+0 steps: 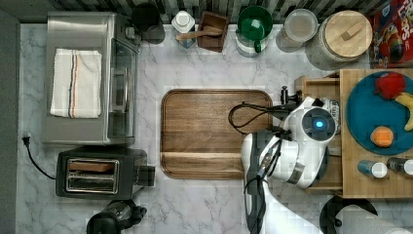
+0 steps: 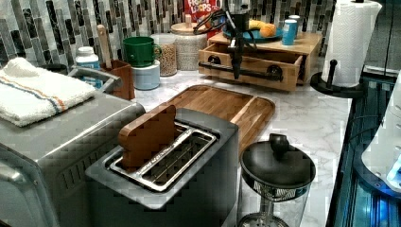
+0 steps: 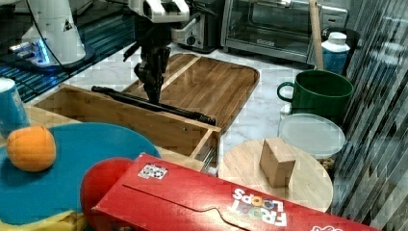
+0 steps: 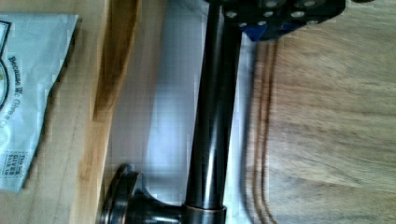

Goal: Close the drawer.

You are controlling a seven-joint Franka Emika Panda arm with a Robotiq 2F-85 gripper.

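Right up against the wrist camera runs the dark bronze handle bar [image 4: 210, 121], glossy, with its round mounting foot at one end, and the gripper [image 3: 153, 94] sits down on that bar; whether its fingers are clamped on the bar or parted around it I cannot tell. Just behind the gripper, on the far side of the bar, is the drawer [image 3: 144, 120], a shallow light-wood box pulled well out from under the butcher-block top [image 2: 302, 43], and the wrist view catches a printed paper packet [image 4: 28, 93] lying on its pale floor. On the other side of the gripper, just beside the bar, lies the brown cutting board [image 1: 209, 134], flat on the marble counter [image 1: 204, 200] and bare. Above the drawer, on the wooden top, a blue plate [image 1: 370, 114] carries an orange ball [image 1: 382, 136], a red fruit [image 1: 389, 85] and a banana [image 1: 405, 105]. Farther out along the back wall stand a green mug [image 3: 317, 94], a jar with a clear lid [image 3: 310, 134], a big jar capped by a wooden lid [image 1: 347, 35], and a red cereal box [image 3: 211, 202]. Well away across the board, a toaster [image 2: 175, 170] holds a brown slice [image 2: 147, 135] standing up in its slot, and the toaster oven [image 1: 87, 78] wears a folded towel [image 1: 76, 83] on top.
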